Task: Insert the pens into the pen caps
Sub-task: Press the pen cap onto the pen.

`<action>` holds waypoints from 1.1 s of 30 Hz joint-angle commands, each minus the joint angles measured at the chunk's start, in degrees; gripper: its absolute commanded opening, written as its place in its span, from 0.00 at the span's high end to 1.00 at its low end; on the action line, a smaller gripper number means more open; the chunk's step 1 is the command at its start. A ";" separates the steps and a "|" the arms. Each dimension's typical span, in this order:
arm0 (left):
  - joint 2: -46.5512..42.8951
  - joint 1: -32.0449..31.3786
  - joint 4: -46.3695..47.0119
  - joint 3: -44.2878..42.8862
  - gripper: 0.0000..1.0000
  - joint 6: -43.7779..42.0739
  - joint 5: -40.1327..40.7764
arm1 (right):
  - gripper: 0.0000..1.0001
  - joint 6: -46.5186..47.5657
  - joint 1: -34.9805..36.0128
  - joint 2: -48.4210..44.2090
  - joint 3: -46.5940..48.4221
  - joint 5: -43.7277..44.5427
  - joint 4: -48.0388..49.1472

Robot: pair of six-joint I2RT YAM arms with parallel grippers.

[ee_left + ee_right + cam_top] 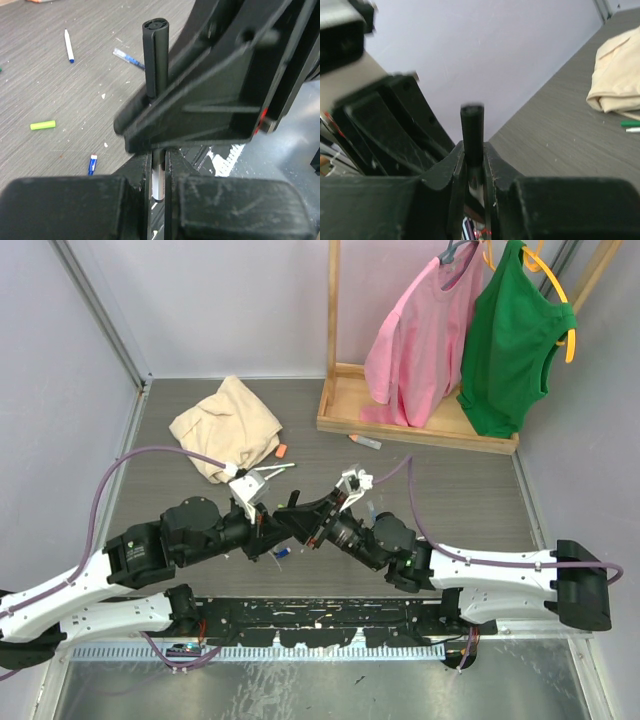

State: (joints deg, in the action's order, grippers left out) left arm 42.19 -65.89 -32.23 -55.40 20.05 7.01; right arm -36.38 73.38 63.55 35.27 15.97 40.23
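Note:
My two grippers meet above the middle of the table. The left gripper is shut on a white-barrelled pen that stands upright between its fingers. A black pen cap sits on that pen's upper end. The right gripper is shut on this black cap, and its black finger crosses in front of the pen in the left wrist view. On the table lie a white pen with a blue tip, a blue pen, a green cap and a blue cap.
A beige cloth lies at the back left with an orange cap beside it. A wooden rack with a pink shirt and a green shirt stands at the back right, and another pen lies by its base.

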 commanded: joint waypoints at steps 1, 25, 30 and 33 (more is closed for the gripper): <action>-1.86 1.90 35.81 -6.73 1.00 -1.25 10.01 | 1.00 0.61 6.09 3.24 -2.57 -14.17 -23.74; -4.70 1.86 31.62 -2.73 1.00 -0.59 7.89 | 0.59 16.11 -4.66 -7.95 23.44 -8.71 -34.43; -4.67 1.84 31.03 -2.61 1.00 -0.37 7.56 | 0.58 16.92 -4.69 -11.67 21.58 -5.72 -33.28; -4.39 1.85 30.66 -2.51 1.00 -0.27 6.62 | 0.58 17.35 -4.74 -12.54 21.30 -5.61 -32.66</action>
State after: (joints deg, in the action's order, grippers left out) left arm 38.06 -64.36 -6.44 -55.44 20.05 13.37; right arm -20.73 68.51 52.71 56.49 8.82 6.07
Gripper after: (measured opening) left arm 0.054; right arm 0.421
